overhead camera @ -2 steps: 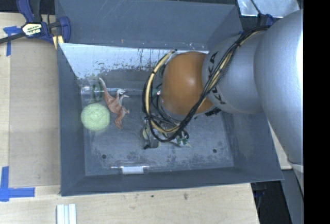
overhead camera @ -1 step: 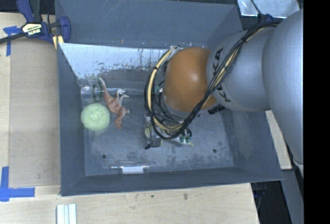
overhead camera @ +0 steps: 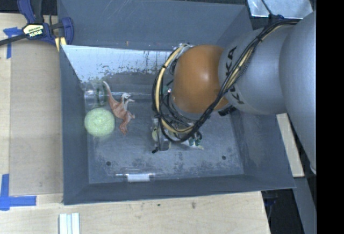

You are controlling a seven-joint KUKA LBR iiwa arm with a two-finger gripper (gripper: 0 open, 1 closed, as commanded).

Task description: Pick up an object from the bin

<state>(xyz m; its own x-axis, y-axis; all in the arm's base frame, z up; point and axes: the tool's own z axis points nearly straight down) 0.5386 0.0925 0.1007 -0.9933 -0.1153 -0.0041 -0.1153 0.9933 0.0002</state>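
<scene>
At nine o'clock a pale green ball (overhead camera: 99, 122) lies just beside an orange toy dinosaur (overhead camera: 122, 112); a white stick (overhead camera: 137, 176) at six.

Single camera looked down on the bin (overhead camera: 161, 23) from above, tilted somewhat to one side. Close range: bin filled the centre and left of the frame. Arm (overhead camera: 269, 71) entered from the right edge, covering the upper right.

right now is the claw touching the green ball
Apart. The camera view shows the claw near the middle and the green ball at the left, with an orange toy dinosaur and bare bin floor between them.
</scene>
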